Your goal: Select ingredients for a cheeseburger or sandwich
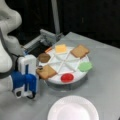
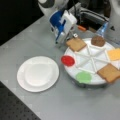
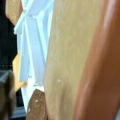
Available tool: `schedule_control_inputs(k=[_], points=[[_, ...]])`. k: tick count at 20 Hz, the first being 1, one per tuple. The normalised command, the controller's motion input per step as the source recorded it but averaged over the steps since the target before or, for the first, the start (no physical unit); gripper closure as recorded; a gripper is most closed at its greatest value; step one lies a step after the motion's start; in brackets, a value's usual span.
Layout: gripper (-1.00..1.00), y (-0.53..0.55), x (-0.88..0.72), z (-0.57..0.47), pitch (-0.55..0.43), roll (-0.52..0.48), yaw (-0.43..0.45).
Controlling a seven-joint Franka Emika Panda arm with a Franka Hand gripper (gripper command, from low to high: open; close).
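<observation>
A round white divided tray (image 1: 58, 80) (image 2: 75, 72) holds the ingredients. My gripper (image 1: 38, 68) (image 2: 72, 35) is at the tray's edge, closing on one brown toast square (image 1: 47, 72) (image 2: 76, 44), which overhangs the rim slightly. The wrist view is filled by this toast (image 3: 67, 62), with the dark patty (image 3: 37, 105) beside it. In both front views the dark round patty (image 1: 44, 57) (image 2: 98, 40), the yellow cheese square (image 1: 60, 48) (image 2: 114, 54) and a second toast square (image 1: 79, 51) (image 2: 109, 72) lie in their own sections. No stacked sandwich is in view.
A green piece (image 1: 85, 66) (image 2: 83, 77) and a red disc (image 1: 67, 77) (image 2: 67, 60) also sit in the tray. A white paper plate (image 1: 73, 110) (image 2: 38, 73) lies bare on the grey table beside the tray. Metal hardware stands behind the tray.
</observation>
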Motion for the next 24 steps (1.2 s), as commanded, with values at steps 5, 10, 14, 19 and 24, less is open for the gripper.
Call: schedule_control_inputs(k=[5, 10, 14, 19, 24], points=[[1.0, -0.08, 0.25, 0.07, 0.061, 0.102, -0.007], [1.0, -0.08, 0.24, 0.05, 0.05, 0.086, 0.007], [1.0, -0.11, 0.24, 0.07, 0.045, 0.081, 0.021], [1.0, -0.15, 0.22, 0.15, 0.081, 0.09, 0.034], [1.0, -0.21, 0.18, 0.24, 0.121, 0.074, 0.078]])
